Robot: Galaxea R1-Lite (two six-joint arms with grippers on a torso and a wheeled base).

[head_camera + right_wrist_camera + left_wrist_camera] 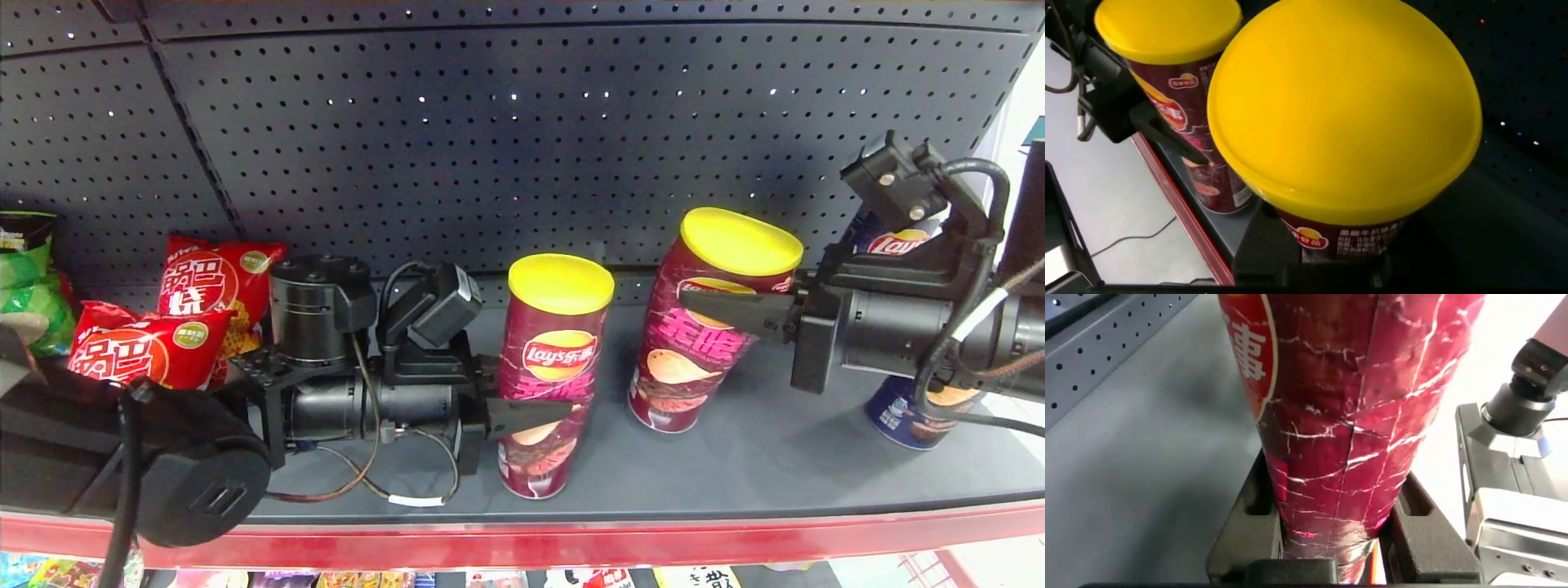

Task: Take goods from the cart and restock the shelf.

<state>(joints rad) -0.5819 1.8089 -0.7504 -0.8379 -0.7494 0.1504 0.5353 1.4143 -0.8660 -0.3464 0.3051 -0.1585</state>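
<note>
Two maroon chip cans with yellow lids stand on the grey shelf [735,465]. The left can [549,367] is upright, and my left gripper [543,404] is shut on its lower half from the left. In the left wrist view that can [1347,425] sits tight between the black fingers [1249,531]. The right can [710,327] leans with its lid toward the right, its base on the shelf. My right gripper [722,306] is shut on its upper part from the right. The right wrist view looks down on its yellow lid [1347,106], with the left can [1167,41] beyond.
Red snack bags [192,318] and green bags [24,278] fill the shelf's left end. A blue chip can [898,408] stands behind my right arm at the far right. Dark pegboard [531,139] backs the shelf, and a red lip [571,543] runs along its front.
</note>
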